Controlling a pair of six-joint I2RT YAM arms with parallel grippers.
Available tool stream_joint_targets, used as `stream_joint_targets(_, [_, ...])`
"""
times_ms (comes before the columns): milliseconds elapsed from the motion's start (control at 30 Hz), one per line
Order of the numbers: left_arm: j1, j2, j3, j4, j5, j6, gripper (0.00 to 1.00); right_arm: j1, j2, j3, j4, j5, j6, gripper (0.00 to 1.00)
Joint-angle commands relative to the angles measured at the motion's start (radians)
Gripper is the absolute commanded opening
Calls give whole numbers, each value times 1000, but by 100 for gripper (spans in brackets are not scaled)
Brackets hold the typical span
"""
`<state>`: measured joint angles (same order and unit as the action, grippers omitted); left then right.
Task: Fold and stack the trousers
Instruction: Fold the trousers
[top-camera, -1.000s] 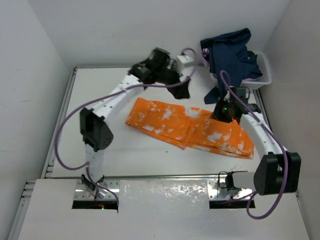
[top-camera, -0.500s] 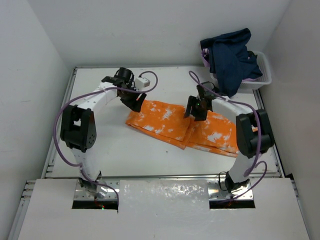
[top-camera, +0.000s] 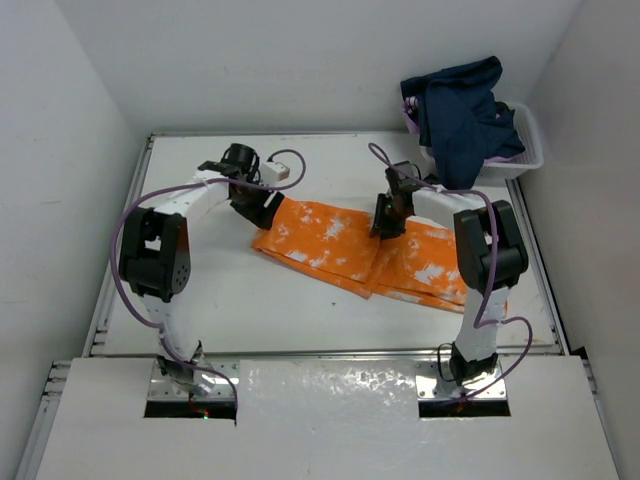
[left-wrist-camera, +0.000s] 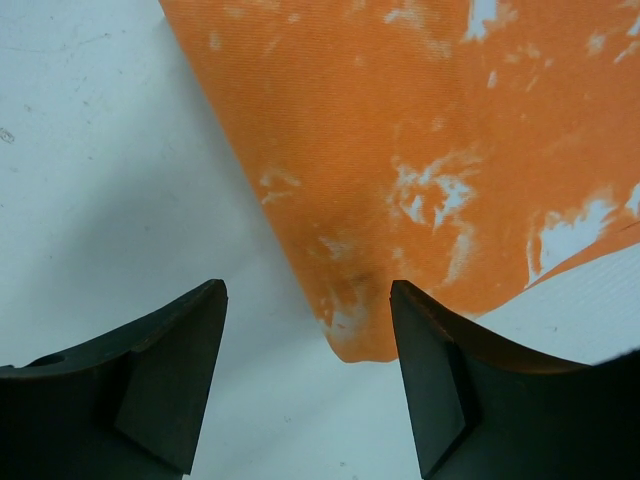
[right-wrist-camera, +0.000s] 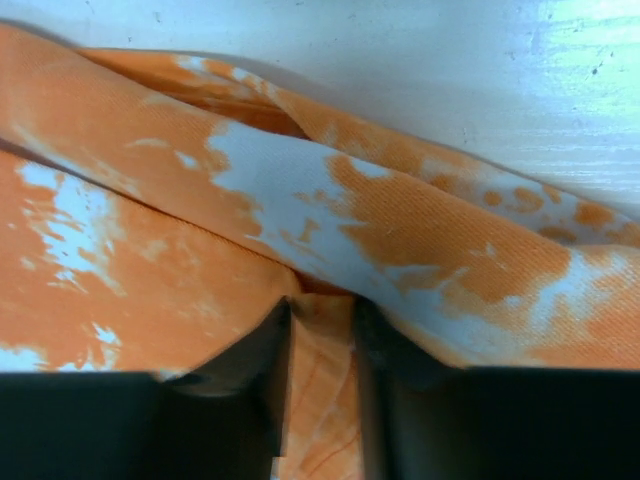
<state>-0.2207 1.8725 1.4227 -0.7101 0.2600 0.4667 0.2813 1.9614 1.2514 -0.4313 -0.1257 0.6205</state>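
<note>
Well, the white table (top-camera: 230, 300) filled most of the overhead view. The trousers (top-camera: 330, 240) lay folded lengthwise across its middle, slanting from centre-left down to the lower right. At the upper right I saw a white basket (top-camera: 530, 150) heaped with dark blue clothes (top-camera: 465, 110). My left gripper (left-wrist-camera: 308, 290) hung low over the trousers' left end, jaws open either side of a cloth corner. My right gripper (right-wrist-camera: 318, 325) sat at their upper edge, jaws closed on a raised fold of cloth.
</note>
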Motion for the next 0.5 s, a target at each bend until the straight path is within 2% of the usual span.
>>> stream_joint_targets(0, [21, 8, 16, 37, 22, -2, 65, 2, -10, 39, 5, -22, -7, 22])
stream_joint_targets(67, [26, 8, 18, 38, 22, 0, 65, 4, -33, 36, -1, -23, -7, 16])
stream_joint_targets(167, [32, 11, 21, 38, 22, 1, 65, 12, -53, 25, -3, -25, -2, 0])
stream_joint_targets(467, [32, 16, 25, 40, 19, 16, 64, 24, -199, 66, -125, -25, 33, 0])
